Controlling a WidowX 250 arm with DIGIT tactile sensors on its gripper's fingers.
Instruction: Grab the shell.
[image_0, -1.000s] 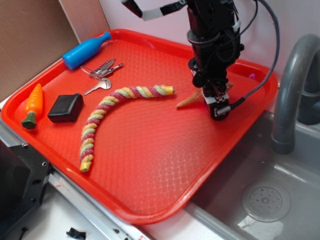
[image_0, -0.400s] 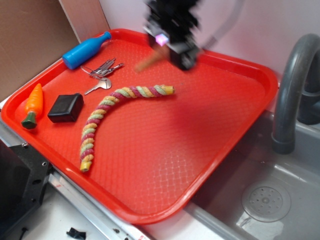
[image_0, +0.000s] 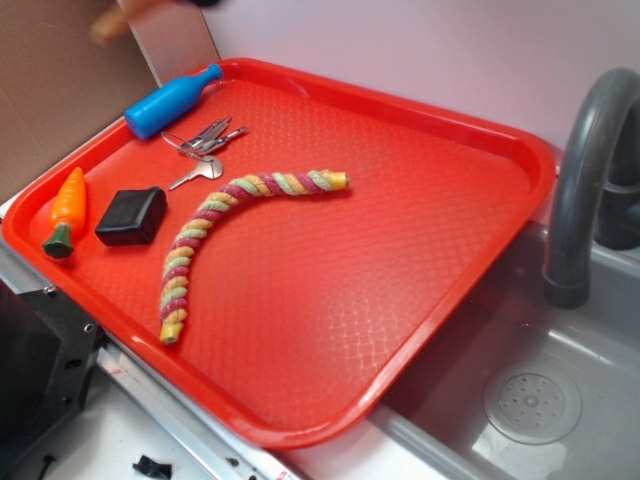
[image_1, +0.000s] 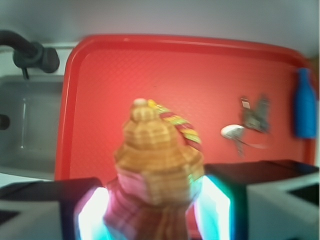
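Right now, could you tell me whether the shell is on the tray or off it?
Off it. In the wrist view the shell sits clamped between the gripper fingers, high above the red tray; the exterior view shows its blurred tail at the top left.

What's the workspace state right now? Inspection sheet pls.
Surface: red plastic tray, beside grey sink.
Job's things: ribbed tan spiral shell, clamped, lifted above the tray.
Clutter: twisted multicolour rope stick, orange toy carrot, black box, blue plastic bottle, metal keys.
Grippers: gripper shut on shell; nearly out of exterior view.
Cables: nothing seen.
Surroundings: grey faucet, brown board.
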